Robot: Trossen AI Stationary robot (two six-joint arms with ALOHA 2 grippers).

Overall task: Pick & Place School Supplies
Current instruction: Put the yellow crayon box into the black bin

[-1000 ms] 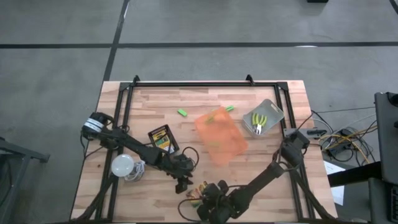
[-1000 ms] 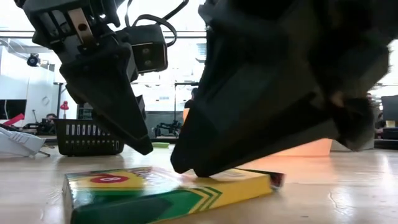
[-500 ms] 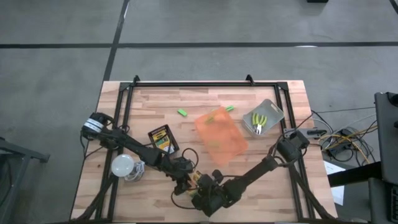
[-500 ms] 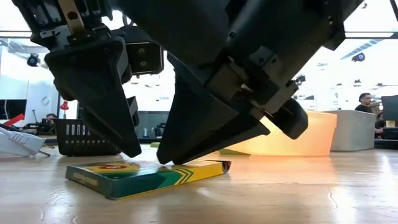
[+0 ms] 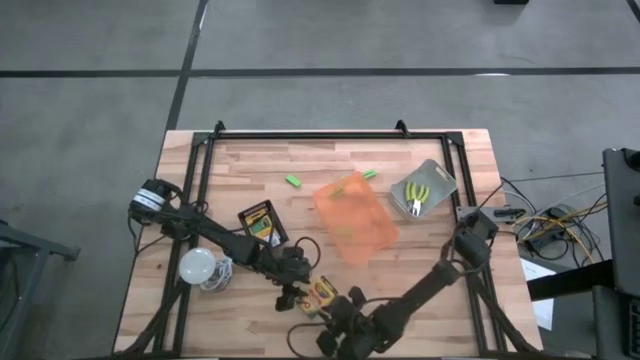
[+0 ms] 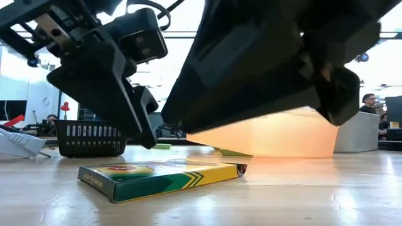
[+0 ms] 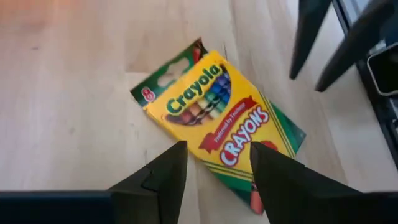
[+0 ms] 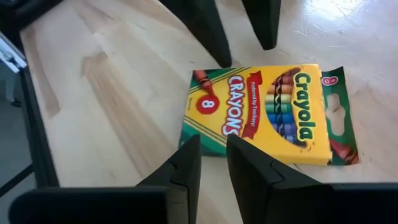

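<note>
So, I'm at the pick-up step on the crayon box (image 5: 322, 294), and nothing is in my grip yet. The box lies flat on the worktop (image 5: 300, 160) near the bottom centre of the high view, lid flap hanging open, and both of my arms are crowded over it. My left fingers (image 7: 175, 167) are spread, hovering just above the box with one tip on each side of its end. My right fingers (image 8: 189, 160) stand close together with only a thin gap between them, and they pinch nothing; in the low view the box sits clear on the wood with both of my grippers above it.

The other supplies are well apart from here: a second crayon box (image 5: 262, 222) left of centre, two green blocks (image 5: 293, 181) near the upper middle, and the yellow-handled tools (image 5: 417, 196) in a grey holder at the upper right. The orange tray (image 5: 355, 215) sits in the middle.

Next move, as I judge it: only one arm should take this. My left fingers are better placed, so come down across the narrow width of the box, squeeze, and lift while my right arm backs off. The risk is the loose flap catching or the flat box skidding.
</note>
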